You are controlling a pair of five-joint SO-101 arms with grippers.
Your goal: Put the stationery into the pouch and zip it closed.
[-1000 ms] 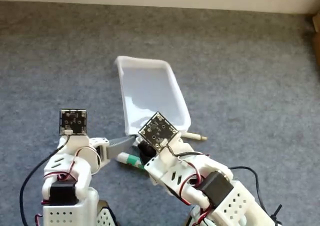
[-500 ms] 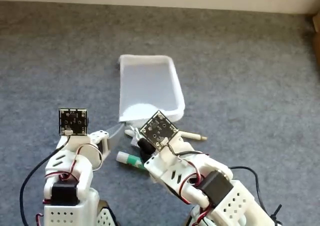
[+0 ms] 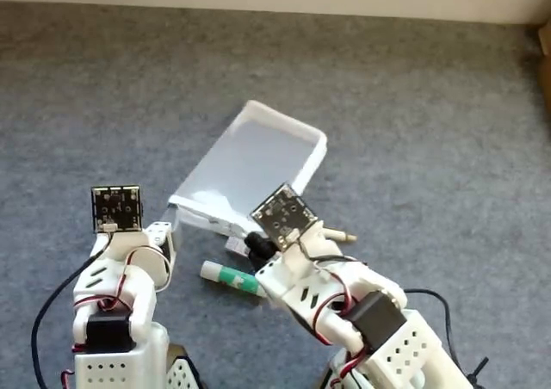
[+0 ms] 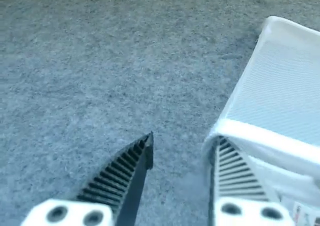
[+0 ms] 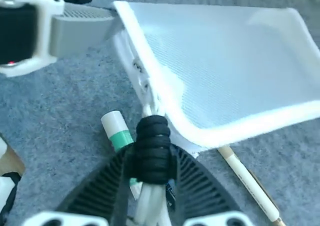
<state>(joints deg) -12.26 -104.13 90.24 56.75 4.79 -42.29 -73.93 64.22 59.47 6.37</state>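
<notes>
Right gripper (image 5: pixel 151 158) clenched on black coiled bundle (image 5: pixel 152 133) at pouch (image 5: pixel 215 66) mouth, likely pulling the zip by it. Left gripper (image 4: pixel 185 138) spread, one finger against pouch corner, likely bracing it.

Left arm (image 3: pixel 116 299), right arm (image 3: pixel 344 307): white plastic, perforated shells, black motors, red and black wires. Square black board (image 3: pixel 116 208) on each wrist (pale dots on face). Left gripper (image 4: pixel 184 138): ribbed fingers (image 4: pixel 127 171), one black, one pale.

What we are missing
The right arm (image 3: pixel 327 296) is covering an end of the green-banded white marker (image 3: pixel 225 274) and the thin cream pen (image 3: pixel 336 233); we are failing to identify the black ribbed lump (image 5: pixel 152 136) clamped in the right gripper (image 5: pixel 151 158).
</notes>
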